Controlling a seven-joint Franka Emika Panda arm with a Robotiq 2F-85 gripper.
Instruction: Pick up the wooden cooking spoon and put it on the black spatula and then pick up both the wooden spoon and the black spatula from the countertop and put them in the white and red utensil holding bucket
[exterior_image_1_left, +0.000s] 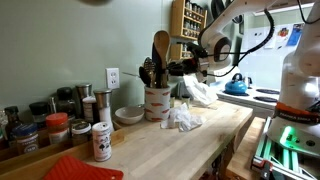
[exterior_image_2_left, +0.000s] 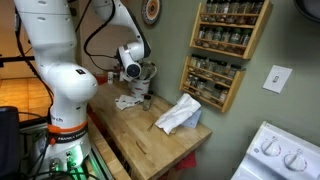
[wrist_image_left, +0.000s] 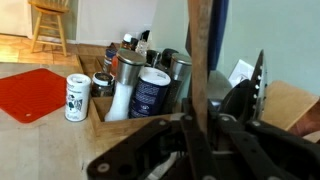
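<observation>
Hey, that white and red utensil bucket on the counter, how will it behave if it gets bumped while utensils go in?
The utensil bucket looks squat and flat-bottomed, so a low nudge would probably slide it rather than topple it. The wooden spoon rises well above its rim, so a push up high might rock it. It looks hard, possibly ceramic, so it may chip if knocked over.

Soft, even room light falls on my bench (exterior_image_1_left: 215, 135), with white glare past its far end. Every feed is grainy. In my wrist view the pincer (wrist_image_left: 200, 128) and the wooden spoon (wrist_image_left: 200, 50) it grips are dark and blurred.
</observation>
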